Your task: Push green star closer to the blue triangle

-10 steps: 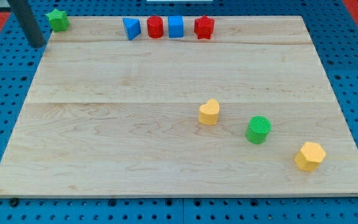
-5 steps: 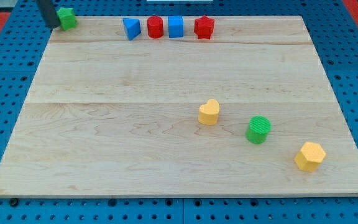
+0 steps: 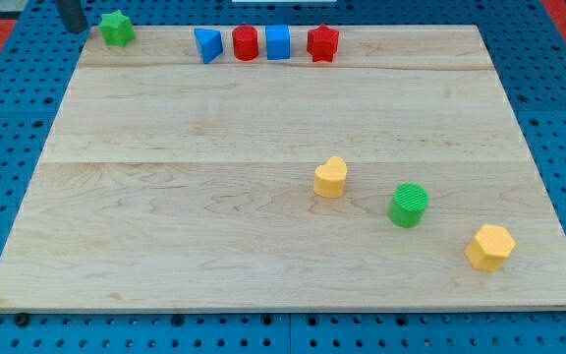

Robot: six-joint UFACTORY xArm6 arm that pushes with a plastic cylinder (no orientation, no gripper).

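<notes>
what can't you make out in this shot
- My tip, camera view: the rod is cut off by the view's top edge, so only its lower end shows; whether it touches the green star is too fine to tell.
- Green star: small and far, its points barely read.
- Red block beside the blue triangle: exact shape too small to tell.

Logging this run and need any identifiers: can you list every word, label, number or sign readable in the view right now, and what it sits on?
None: no readable text, label, number or sign shows anywhere.
Wooden board: bare grain only.
Blocks, including the green star and blue triangle: plain coloured faces, no markings.
Blue perforated base: holes only.
My tip, at the view's left of the green star: plain dark rod, unmarked.
</notes>
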